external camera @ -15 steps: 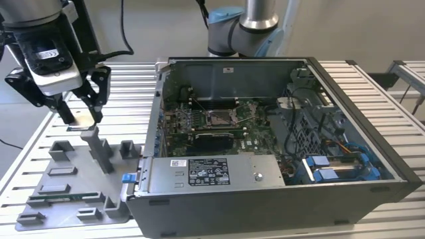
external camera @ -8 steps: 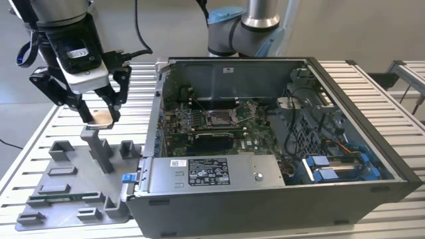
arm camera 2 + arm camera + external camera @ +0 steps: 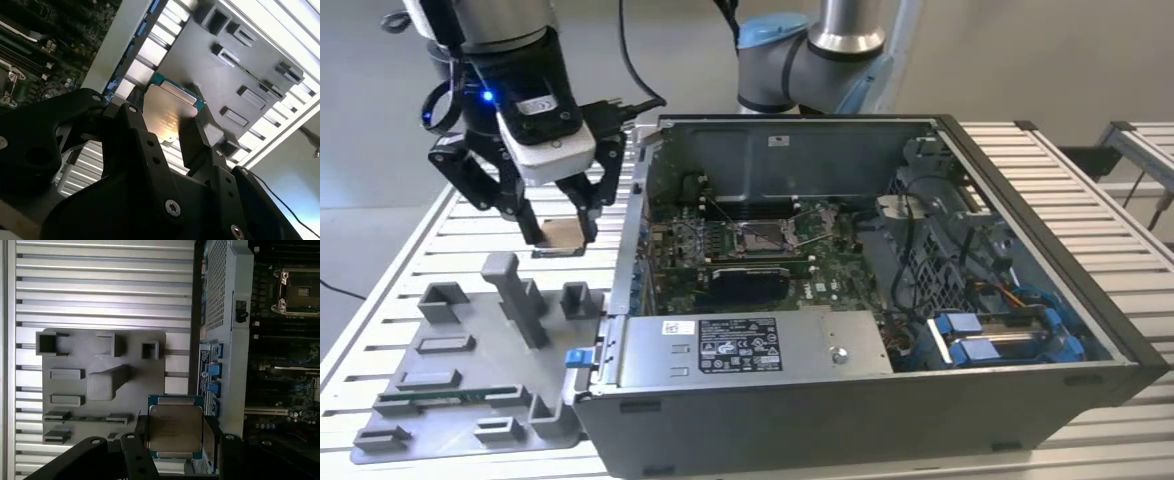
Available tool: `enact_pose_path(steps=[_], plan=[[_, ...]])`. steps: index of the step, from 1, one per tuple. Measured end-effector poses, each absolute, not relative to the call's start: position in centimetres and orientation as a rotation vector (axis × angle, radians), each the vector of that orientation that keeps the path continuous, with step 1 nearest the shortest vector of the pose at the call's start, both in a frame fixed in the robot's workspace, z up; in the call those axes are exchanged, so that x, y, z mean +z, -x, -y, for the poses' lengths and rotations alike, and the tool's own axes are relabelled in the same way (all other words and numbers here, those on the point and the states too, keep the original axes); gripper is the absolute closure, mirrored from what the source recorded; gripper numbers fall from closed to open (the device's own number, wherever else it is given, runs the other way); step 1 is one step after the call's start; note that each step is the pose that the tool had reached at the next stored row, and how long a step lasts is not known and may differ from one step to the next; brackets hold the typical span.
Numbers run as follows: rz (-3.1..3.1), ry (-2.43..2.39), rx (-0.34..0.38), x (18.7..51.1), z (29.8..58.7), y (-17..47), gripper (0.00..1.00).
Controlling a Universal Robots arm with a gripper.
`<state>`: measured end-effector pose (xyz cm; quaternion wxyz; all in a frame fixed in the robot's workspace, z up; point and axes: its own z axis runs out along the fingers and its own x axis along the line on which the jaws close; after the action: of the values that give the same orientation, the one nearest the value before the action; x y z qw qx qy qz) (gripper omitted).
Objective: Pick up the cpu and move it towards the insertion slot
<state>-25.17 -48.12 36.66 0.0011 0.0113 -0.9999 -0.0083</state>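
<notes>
Exterior view: one gripper (image 3: pixel 562 238) clamps one cpu (image 3: pixel 562 232) between two fingers (image 3: pixel 527 222), at the exterior view's left of one insertion slot (image 3: pixel 761 237).

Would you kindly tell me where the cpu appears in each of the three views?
Exterior view: the cpu sits in the gripper at the exterior view's left, above the grey tray.
First wrist view: the cpu is gripped, in front of the grey tray's edge.
Second wrist view: the cpu is gripped, grey tray behind.
Shared landmark: the grey tray.
</notes>
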Motion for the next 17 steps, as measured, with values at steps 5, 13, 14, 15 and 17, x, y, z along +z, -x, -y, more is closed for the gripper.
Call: enact_pose_path(steps=[5,13,14,15,17], plan=[[3.139,-0.035,-0.026,36.7,48.0,23.2,1.0],[3.139,-0.035,-0.026,36.7,47.9,19.9,1.0],[3.139,-0.035,-0.026,36.7,47.9,19.5,1.0],[3.139,-0.035,-0.026,36.7,47.9,19.0,1.0],[3.139,-0.035,-0.026,36.7,47.9,18.2,1.0]])
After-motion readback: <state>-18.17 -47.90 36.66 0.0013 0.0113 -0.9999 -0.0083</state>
